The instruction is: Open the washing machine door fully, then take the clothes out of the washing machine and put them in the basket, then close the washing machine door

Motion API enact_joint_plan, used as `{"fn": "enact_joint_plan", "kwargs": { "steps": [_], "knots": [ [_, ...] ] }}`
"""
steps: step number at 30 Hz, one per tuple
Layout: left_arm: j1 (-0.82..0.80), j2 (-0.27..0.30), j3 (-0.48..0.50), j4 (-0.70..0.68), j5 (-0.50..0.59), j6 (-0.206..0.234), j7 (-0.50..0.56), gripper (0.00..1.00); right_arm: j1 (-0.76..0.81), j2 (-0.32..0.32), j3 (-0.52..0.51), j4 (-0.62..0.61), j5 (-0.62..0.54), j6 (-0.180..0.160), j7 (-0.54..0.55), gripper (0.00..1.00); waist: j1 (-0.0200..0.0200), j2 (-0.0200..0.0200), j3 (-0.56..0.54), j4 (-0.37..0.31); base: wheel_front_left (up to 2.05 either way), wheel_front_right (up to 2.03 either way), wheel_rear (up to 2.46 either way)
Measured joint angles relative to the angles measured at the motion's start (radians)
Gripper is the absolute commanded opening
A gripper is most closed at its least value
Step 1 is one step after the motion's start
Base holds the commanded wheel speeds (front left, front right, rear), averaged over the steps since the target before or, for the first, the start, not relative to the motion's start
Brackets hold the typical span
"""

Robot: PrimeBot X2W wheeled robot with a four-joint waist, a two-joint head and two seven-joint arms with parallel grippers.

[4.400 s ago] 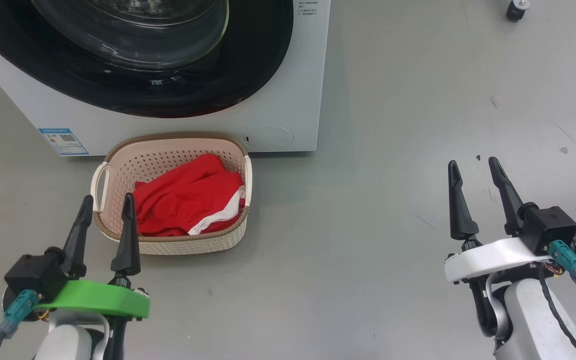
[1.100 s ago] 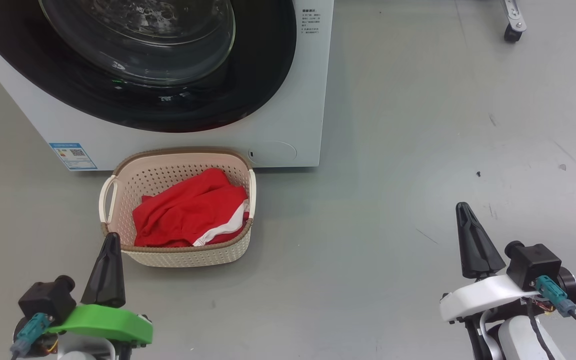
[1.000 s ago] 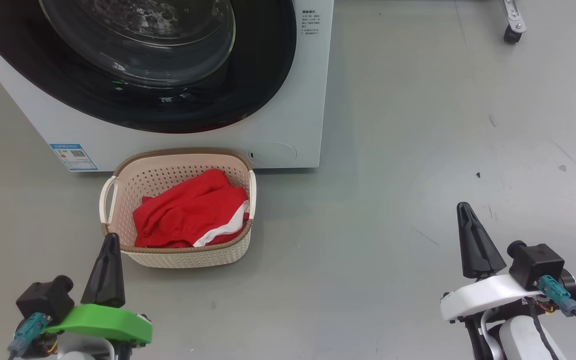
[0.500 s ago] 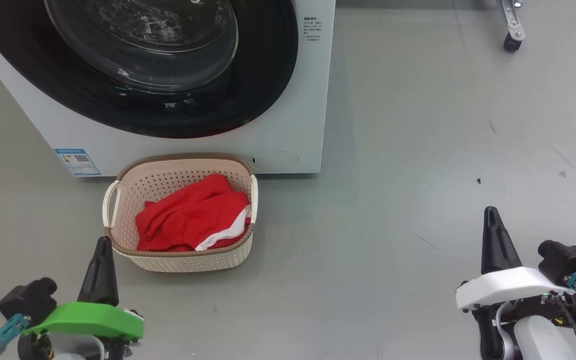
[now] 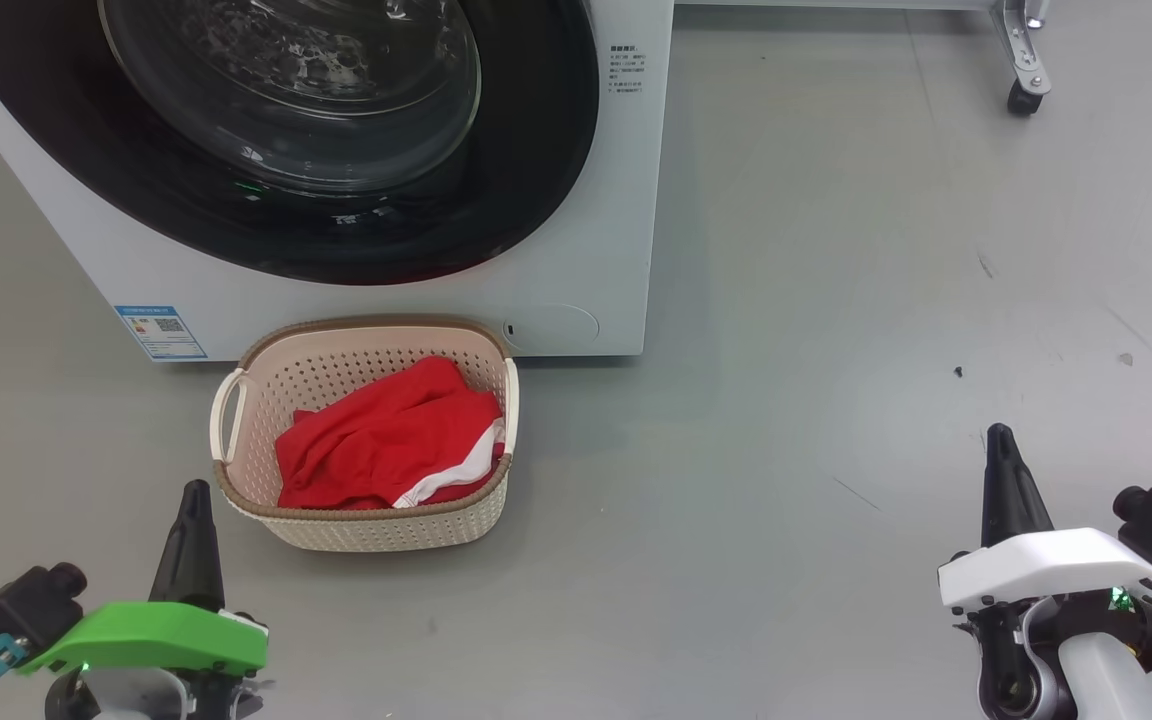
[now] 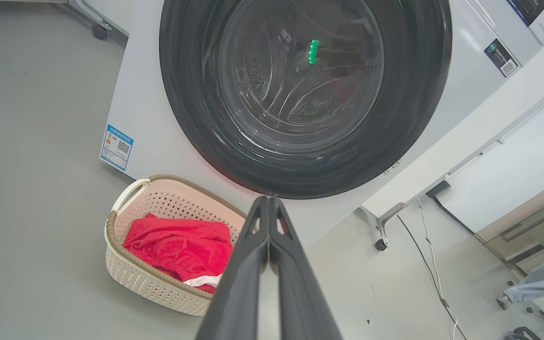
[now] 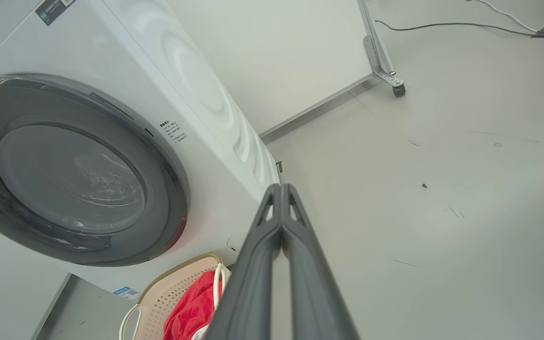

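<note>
The white washing machine (image 5: 626, 200) stands at the top left, and its black-rimmed glass door (image 5: 496, 200) lies flat against its front. The same door (image 6: 300, 94) faces the left wrist camera. The cream basket (image 5: 376, 530) sits on the floor right in front of the machine, holding red clothes (image 5: 376, 450) with a white stripe. My left gripper (image 5: 194, 492) is shut and empty, low at the left, just short of the basket's near left corner. Far to the right over bare floor, my right gripper (image 5: 998, 436) is shut too, with nothing in it.
A metal frame leg on a caster (image 5: 1018, 95) stands at the back right. Cables (image 6: 432, 274) run along the floor beside the machine. A person's leg and shoe (image 6: 531, 283) are at the far right edge of the left wrist view. Grey floor stretches right of the machine.
The head camera has shifted, so machine and basket sit lower in view. Both grippers have drawn back toward the bottom edge and closed. The basket and clothes have not moved.
</note>
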Motion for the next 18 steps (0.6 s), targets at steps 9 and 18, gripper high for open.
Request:
{"fn": "enact_joint_plan", "kwargs": {
  "steps": [9,18],
  "knots": [
    [0.0,0.0,0.011,0.0,-0.097,0.0,0.031,0.0,0.0,-0.002,-0.021,0.011,0.124,0.012,0.031,0.0,0.0,0.0,-0.009,0.002,0.0,0.0,0.0],
    [0.0,0.0,0.026,0.0,-0.203,0.0,0.063,0.0,0.0,-0.003,-0.043,0.021,0.249,0.025,0.061,0.0,0.0,0.0,-0.019,0.004,0.0,0.0,0.0]
  ]
}}
